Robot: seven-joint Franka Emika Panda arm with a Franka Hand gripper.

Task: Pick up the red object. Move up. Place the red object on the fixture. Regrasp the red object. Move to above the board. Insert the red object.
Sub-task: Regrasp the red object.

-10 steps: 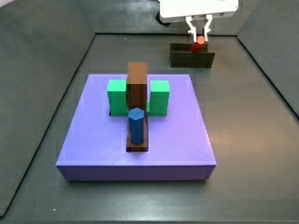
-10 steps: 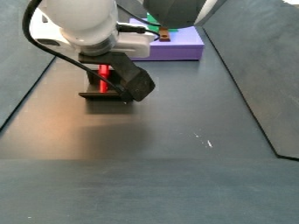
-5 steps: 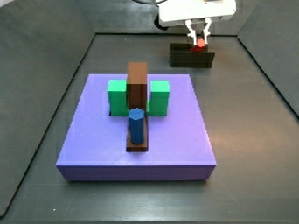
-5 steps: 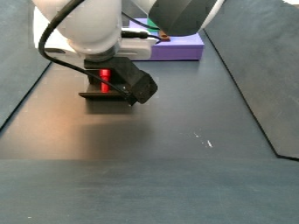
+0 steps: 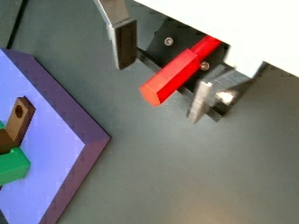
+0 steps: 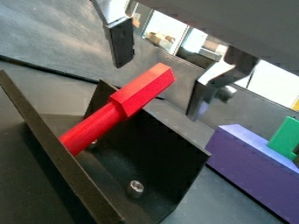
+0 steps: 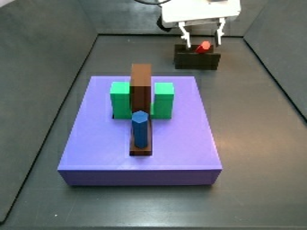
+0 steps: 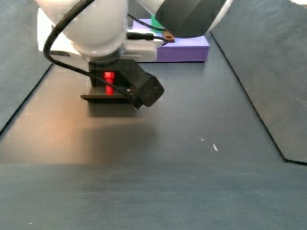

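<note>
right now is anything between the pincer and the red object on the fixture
Nothing visible is. In a wrist view the red object lies propped in the fixture, and the pincer is open above it, its fingers apart on either side of the peg's raised end. No other piece sits in the gap.

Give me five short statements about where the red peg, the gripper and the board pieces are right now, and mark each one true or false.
1. The red peg leans in the fixture. True.
2. The gripper is clamped on the red peg. False: in both wrist views its fingers stand apart on either side of the peg, not touching it.
3. The gripper is above the board. False: in a side view it is over the fixture, beyond the board.
4. A blue peg stands upright on the board. True.
5. The brown bar lies on the floor. False: it lies on the board between two green blocks.
</note>
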